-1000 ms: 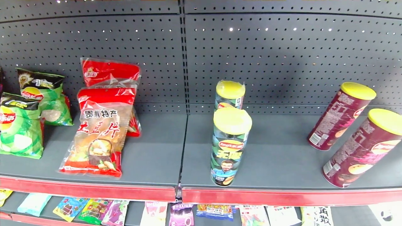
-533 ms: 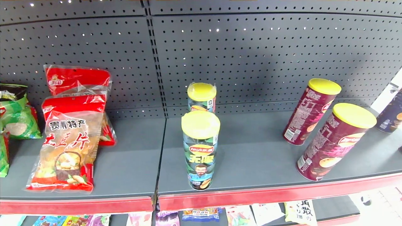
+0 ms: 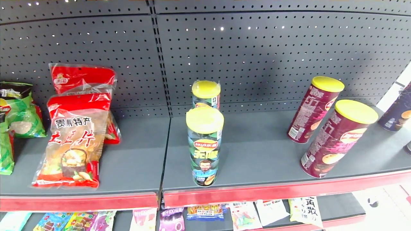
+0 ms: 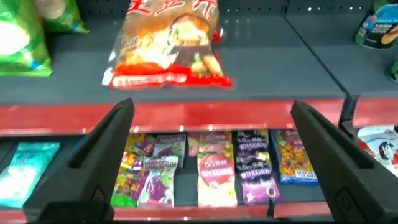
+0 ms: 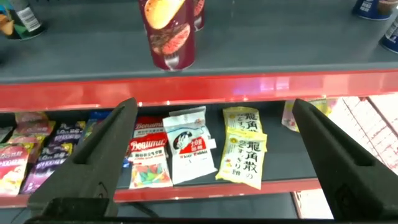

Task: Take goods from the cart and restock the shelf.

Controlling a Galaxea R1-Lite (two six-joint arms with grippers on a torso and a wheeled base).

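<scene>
So, both grippers are spread wide with nothing in them. Down by the red front edge, the left gripper (image 4: 211, 109) sits in front of the red bags (image 4: 168, 46), and the right gripper (image 5: 214, 104) in front of the maroon cans (image 5: 169, 31). On the shelf (image 3: 257, 160), the green bags (image 3: 22, 115) are far left. Next come the red bags (image 3: 75, 141), one leaning behind the other. The green cans (image 3: 205, 146) stand mid-shelf, one behind the other, and the maroon cans (image 3: 337, 138) stand right of them. A dark can (image 3: 396, 112) is at the right edge. Packets (image 3: 205, 213) lie on the lower shelf (image 3: 340, 205).
</scene>
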